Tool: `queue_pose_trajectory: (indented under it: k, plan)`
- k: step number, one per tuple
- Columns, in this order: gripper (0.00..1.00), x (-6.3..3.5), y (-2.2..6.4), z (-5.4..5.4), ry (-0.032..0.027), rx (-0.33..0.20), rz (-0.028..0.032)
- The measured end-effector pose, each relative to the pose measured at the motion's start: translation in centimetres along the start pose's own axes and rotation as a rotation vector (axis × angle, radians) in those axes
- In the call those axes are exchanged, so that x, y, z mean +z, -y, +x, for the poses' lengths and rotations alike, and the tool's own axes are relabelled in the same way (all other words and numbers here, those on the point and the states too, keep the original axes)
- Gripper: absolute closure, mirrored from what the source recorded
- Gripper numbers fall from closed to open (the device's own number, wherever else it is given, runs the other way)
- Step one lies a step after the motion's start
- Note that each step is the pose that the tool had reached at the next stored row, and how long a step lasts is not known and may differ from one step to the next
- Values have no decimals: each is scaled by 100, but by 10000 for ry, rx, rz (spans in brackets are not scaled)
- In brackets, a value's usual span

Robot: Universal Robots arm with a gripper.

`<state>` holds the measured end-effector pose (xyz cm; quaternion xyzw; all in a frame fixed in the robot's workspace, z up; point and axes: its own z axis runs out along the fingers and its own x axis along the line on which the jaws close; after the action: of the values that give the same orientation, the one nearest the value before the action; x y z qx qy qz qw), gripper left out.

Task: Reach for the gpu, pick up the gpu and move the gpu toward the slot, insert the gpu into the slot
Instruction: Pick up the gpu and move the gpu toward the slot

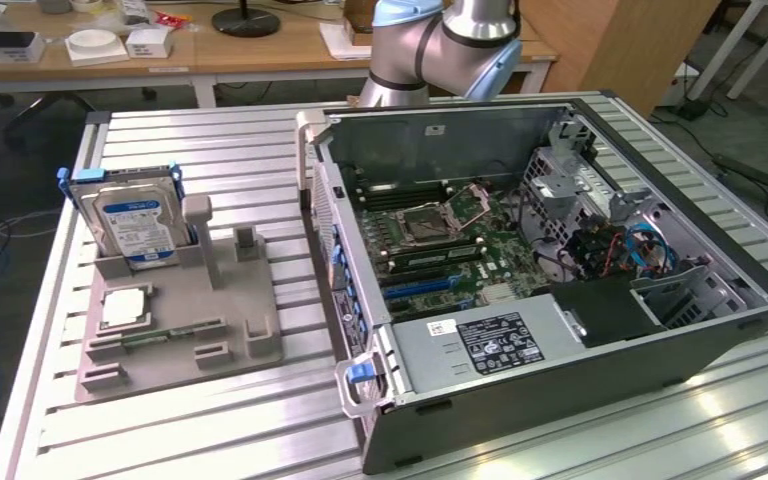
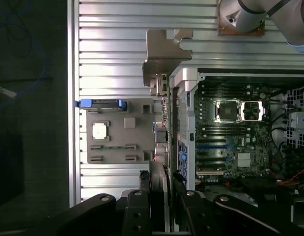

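Step in hand: carry. Pick looks done, insert not started.

- gripper [image 2: 164,209]: fingers clamped on the gpu [image 2: 161,128], one on each face. The card is seen edge-on in the wrist view, with its metal bracket [image 2: 166,51] at the end away from the fingers.
- gpu position: in the wrist view it lines up with the computer case [image 1: 598,370] wall that faces the gray tray [image 1: 224,330], not with the board inside. It looks well above the case, but I can't tell the height.
- Inside the case: motherboard [image 1: 451,250] is exposed and the blue slots [image 1: 418,287] lie near the power supply [image 1: 491,345] end. Nothing is seated in them.
- Beside the case: the tray holds the hard drive [image 1: 131,225] upright, and the square processor [image 1: 124,308] lies flat nearer the case's front end.

My read on what the next move calls for:
- shift sideways from the case wall to over the blue slots [image 2: 210,146]
- turn the card's long edge parallel to the slot, with the bracket toward the case's rear wall
- descend straight, no tilt; there is little room between the wall and the slots

Risk: the bracket could snag the case rim [image 2: 186,81] on the way in.
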<state>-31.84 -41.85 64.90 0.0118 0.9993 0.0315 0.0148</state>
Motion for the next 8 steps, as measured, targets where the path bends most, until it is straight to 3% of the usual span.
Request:
queue_pose_trajectory:
  k: [8]
  plan:
    - [72, 144, 19, 4, 39, -2, 0]
